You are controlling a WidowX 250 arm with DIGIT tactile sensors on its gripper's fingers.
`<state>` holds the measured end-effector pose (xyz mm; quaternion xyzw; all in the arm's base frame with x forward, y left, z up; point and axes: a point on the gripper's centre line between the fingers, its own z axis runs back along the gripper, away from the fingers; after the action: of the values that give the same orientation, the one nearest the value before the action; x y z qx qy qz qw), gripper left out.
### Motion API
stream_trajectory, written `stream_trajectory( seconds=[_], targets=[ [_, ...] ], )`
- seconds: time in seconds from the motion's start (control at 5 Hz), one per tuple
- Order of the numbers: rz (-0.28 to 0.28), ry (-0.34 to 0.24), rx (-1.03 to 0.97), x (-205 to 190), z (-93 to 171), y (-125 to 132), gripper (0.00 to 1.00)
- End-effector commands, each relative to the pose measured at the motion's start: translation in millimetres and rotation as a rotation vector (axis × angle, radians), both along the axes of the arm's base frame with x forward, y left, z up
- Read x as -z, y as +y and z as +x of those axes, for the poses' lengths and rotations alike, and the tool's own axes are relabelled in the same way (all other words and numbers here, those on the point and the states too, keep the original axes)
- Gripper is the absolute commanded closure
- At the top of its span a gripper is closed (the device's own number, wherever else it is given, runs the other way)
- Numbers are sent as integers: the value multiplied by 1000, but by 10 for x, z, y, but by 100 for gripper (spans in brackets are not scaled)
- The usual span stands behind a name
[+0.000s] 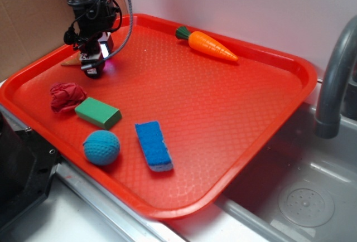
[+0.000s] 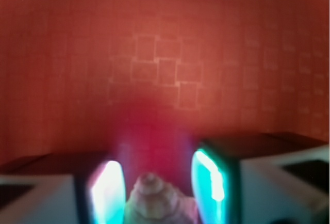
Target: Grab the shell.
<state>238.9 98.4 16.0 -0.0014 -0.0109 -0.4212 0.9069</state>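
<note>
The shell (image 1: 71, 60) is a small tan spiral. Only its pointed end shows in the exterior view, sticking out left of the gripper at the tray's back-left corner. In the wrist view the shell (image 2: 154, 203) sits between the two lit pads, its knobbly coils filling the gap low down. My gripper (image 1: 93, 66) is down at the red tray (image 1: 212, 102), and in the wrist view the gripper (image 2: 157, 163) has its fingers drawn in against the shell's sides. The left pad (image 2: 109, 190) and the right pad (image 2: 207, 182) glow cyan-white.
An orange toy carrot (image 1: 211, 46) lies at the tray's back. A dark red wrinkly lump (image 1: 66, 97), a green block (image 1: 98, 112), a blue ball (image 1: 101, 147) and a blue sponge (image 1: 153, 145) lie along the front left. A sink and grey faucet (image 1: 334, 80) are to the right.
</note>
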Motion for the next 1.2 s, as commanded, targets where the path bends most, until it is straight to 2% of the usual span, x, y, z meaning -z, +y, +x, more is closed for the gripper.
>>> stream_trajectory(
  seconds=[0.0, 0.2, 0.4, 0.6, 0.8, 1.0],
  targets=[
    [17, -16, 18, -49, 99, -103, 100],
    [39, -28, 10, -193, 91, -129, 100],
    [59, -102, -28, -601, 94, -150, 100],
    [78, -186, -95, -1108, 110, -303, 100],
    [86, -183, -254, -1610, 123, -432, 100],
    [-91, -149, -401, -2131, 151, -452, 100]
  ],
)
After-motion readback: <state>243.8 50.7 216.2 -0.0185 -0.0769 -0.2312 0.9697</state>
